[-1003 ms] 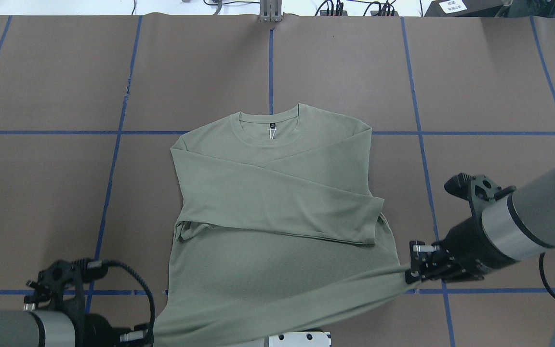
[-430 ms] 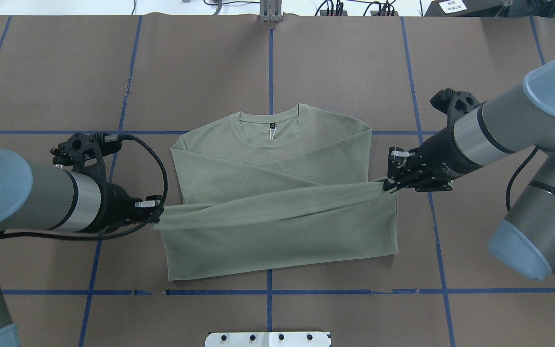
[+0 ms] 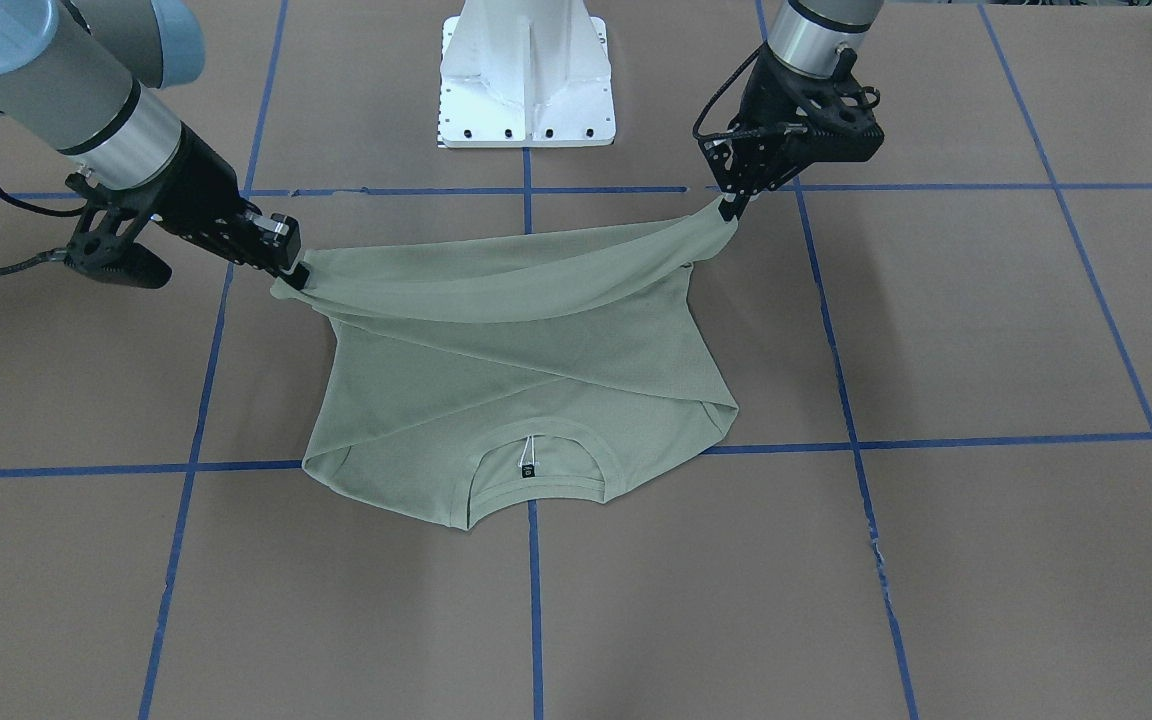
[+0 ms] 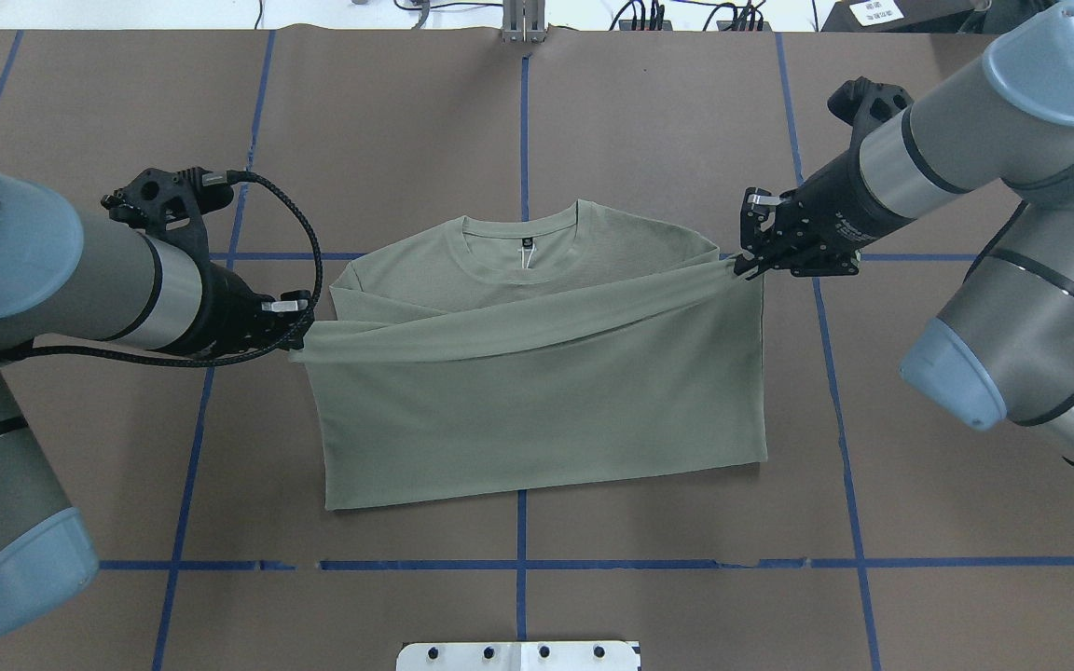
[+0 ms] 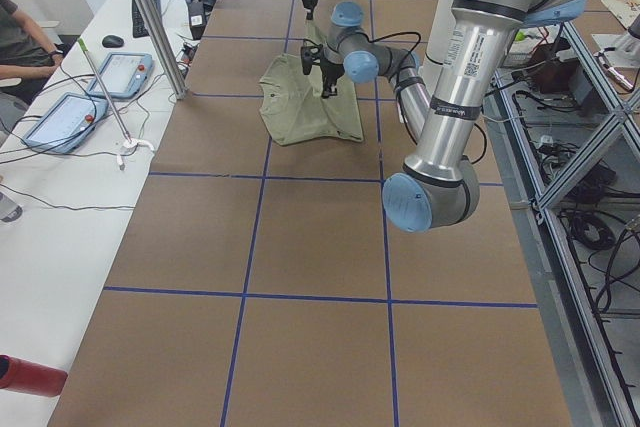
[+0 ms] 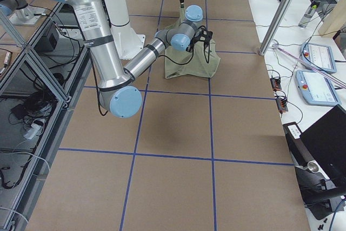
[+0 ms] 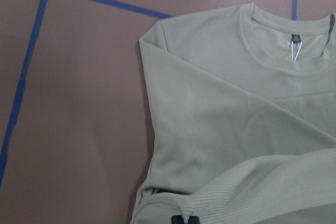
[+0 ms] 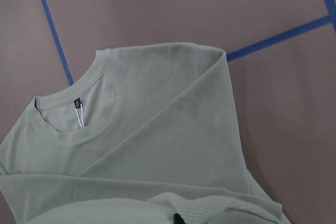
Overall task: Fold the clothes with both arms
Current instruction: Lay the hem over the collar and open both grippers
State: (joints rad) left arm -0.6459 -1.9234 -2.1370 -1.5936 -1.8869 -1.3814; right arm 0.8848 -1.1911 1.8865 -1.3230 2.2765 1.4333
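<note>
The sage-green shirt [image 4: 537, 410] lies at the table's middle, collar [image 4: 520, 244] at the far side, sleeves folded across the chest. My left gripper [image 4: 299, 331] is shut on the hem's left corner. My right gripper [image 4: 744, 266] is shut on the hem's right corner. The hem sags between them above the shirt's chest, so the lower half is doubled over. In the front-facing view the left gripper [image 3: 731, 205] and the right gripper [image 3: 294, 275] hold the raised hem. The left wrist view shows the collar [image 7: 286, 51] and the right wrist view the collar [image 8: 79, 114].
Brown paper with blue tape lines [image 4: 520, 121] covers the table. The white pedestal base [image 3: 526, 75] stands at the robot's side. Cables and a clamp [image 4: 523, 23] sit at the far edge. Operators' tablets [image 5: 65, 117] lie on a side bench.
Both grippers have carried the hem from the table's near edge over the shirt toward the collar. The lower half is now being folded over the body.
</note>
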